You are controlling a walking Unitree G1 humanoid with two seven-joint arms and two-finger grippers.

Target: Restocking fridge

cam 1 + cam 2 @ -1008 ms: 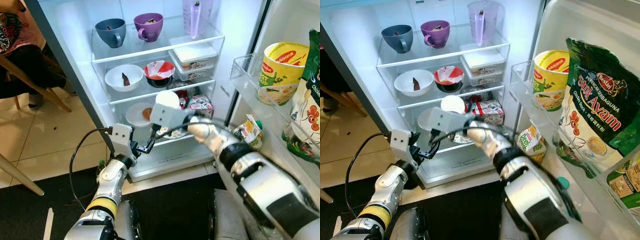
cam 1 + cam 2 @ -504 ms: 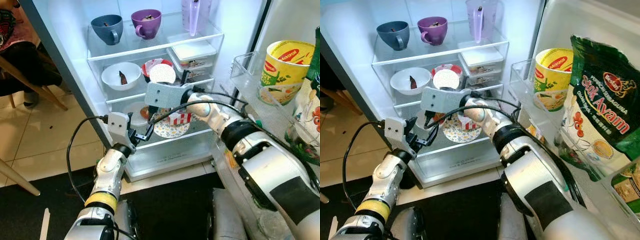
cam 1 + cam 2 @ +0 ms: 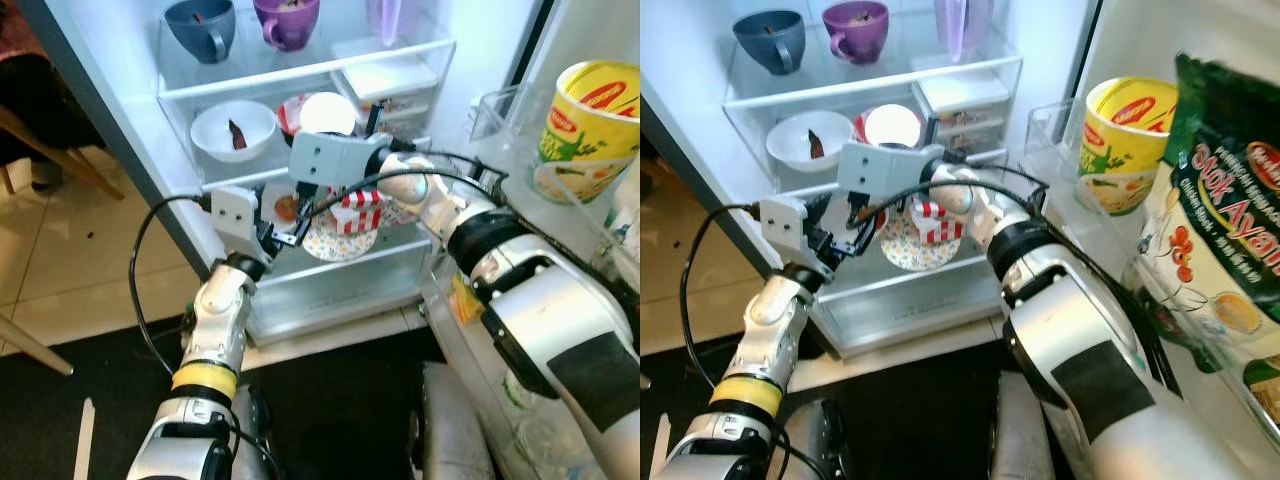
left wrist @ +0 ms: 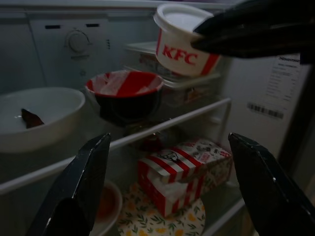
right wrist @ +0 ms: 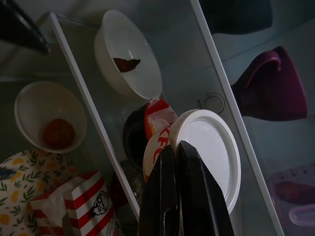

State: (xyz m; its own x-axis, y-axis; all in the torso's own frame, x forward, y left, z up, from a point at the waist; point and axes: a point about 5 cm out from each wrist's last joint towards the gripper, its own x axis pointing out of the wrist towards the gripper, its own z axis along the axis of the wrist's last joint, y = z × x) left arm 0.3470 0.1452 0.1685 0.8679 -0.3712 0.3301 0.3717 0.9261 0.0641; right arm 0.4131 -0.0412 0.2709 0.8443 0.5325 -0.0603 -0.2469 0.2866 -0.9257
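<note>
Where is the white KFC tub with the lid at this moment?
The KFC tub is held in the right gripper, inside the open fridge, just above the red-and-black bowl on the middle shelf.

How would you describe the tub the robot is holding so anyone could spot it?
Look in the open fridge, at the middle shelf. In front of it the right hand grips a small tub: white with red KFC lettering and a flat white lid, unlike the open bowls behind.
</note>
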